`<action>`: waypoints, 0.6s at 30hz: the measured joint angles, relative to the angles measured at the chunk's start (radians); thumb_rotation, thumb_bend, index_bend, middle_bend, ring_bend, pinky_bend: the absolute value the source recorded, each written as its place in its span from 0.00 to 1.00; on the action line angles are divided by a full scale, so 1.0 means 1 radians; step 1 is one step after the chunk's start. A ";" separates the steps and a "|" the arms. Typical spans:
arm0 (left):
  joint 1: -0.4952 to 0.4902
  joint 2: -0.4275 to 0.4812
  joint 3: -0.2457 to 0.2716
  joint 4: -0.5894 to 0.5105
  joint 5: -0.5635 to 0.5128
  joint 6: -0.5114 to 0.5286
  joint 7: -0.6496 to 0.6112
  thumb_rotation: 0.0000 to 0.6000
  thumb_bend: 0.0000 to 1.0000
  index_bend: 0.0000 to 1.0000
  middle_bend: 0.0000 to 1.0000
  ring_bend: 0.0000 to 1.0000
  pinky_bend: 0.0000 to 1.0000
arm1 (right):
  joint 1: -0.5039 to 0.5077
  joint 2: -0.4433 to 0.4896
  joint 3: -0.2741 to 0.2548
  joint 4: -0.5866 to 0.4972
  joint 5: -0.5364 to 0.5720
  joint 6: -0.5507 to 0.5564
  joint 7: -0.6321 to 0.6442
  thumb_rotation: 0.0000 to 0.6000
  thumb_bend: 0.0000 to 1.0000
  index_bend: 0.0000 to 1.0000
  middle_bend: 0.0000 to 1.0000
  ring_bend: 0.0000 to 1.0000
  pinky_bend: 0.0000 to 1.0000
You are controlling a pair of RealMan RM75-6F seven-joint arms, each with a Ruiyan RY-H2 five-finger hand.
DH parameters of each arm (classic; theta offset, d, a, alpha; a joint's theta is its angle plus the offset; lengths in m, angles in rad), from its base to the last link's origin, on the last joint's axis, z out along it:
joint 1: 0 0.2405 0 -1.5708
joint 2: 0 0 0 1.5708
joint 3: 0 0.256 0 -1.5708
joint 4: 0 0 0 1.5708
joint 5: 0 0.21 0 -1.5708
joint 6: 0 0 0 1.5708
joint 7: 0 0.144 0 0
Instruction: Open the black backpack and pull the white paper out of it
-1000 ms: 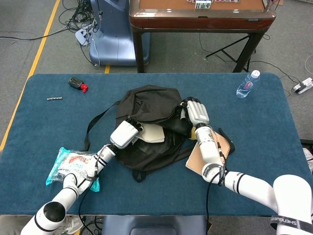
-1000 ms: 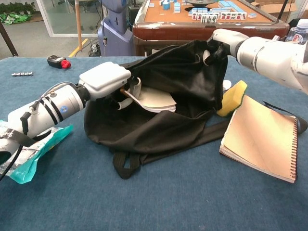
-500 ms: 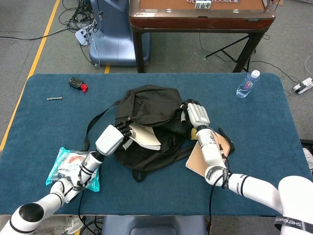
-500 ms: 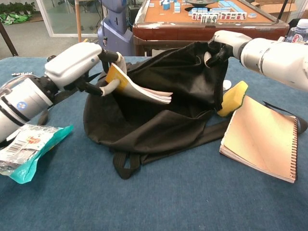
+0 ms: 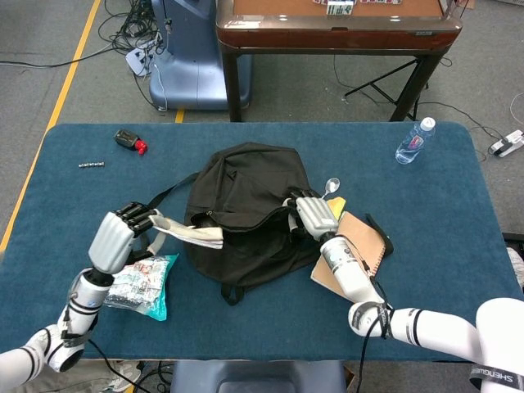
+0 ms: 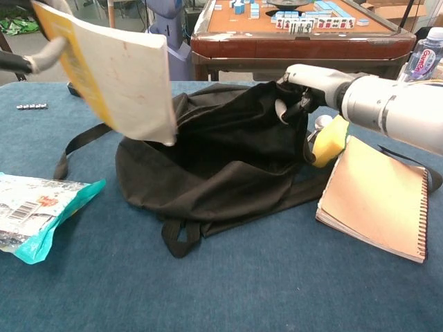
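The black backpack (image 5: 241, 209) lies open in the middle of the blue table (image 5: 426, 246); in the chest view the backpack (image 6: 228, 155) sags low. My left hand (image 5: 123, 233) holds the white paper (image 5: 190, 233) out to the left of the bag, clear of its opening. In the chest view the paper (image 6: 118, 69) hangs high at the upper left, with a yellow edge, and only the fingertips (image 6: 41, 55) of that hand show. My right hand (image 5: 309, 214) grips the bag's right rim; in the chest view this hand (image 6: 308, 79) pinches the black fabric.
A spiral notebook (image 6: 374, 200) and a yellow sponge (image 6: 331, 138) lie right of the bag. A teal snack packet (image 5: 135, 282) lies under my left arm. A water bottle (image 5: 414, 141) stands far right, a small black-and-red object (image 5: 129, 140) far left. A brown mahjong table (image 5: 336, 24) stands beyond.
My left hand drew the paper fully out of the bag and swung it left and up. My right hand lowered the bag's rim, and the bag has slumped.
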 measured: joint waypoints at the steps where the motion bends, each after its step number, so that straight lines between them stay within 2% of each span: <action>1: 0.011 0.021 -0.002 -0.020 0.002 0.008 0.011 1.00 0.51 0.70 0.61 0.47 0.46 | -0.004 0.011 -0.013 -0.024 -0.011 -0.008 0.000 1.00 0.59 0.17 0.13 0.05 0.07; 3: 0.032 0.060 -0.010 -0.053 0.004 0.021 0.037 1.00 0.51 0.70 0.61 0.47 0.46 | -0.011 0.031 -0.031 -0.062 -0.030 -0.022 0.000 1.00 0.55 0.07 0.07 0.01 0.03; 6: 0.051 0.096 -0.028 -0.076 0.002 0.025 0.060 1.00 0.51 0.70 0.61 0.47 0.46 | -0.027 0.068 -0.057 -0.130 -0.079 -0.033 0.008 1.00 0.52 0.00 0.05 0.00 0.02; 13: 0.061 0.122 -0.080 -0.067 -0.035 0.000 0.071 1.00 0.51 0.70 0.62 0.47 0.46 | -0.098 0.191 -0.115 -0.280 -0.232 -0.009 0.057 1.00 0.51 0.00 0.04 0.00 0.01; 18: 0.043 0.117 -0.115 -0.055 -0.070 -0.065 0.100 1.00 0.51 0.70 0.62 0.47 0.46 | -0.158 0.281 -0.143 -0.350 -0.322 0.037 0.108 1.00 0.51 0.00 0.04 0.00 0.01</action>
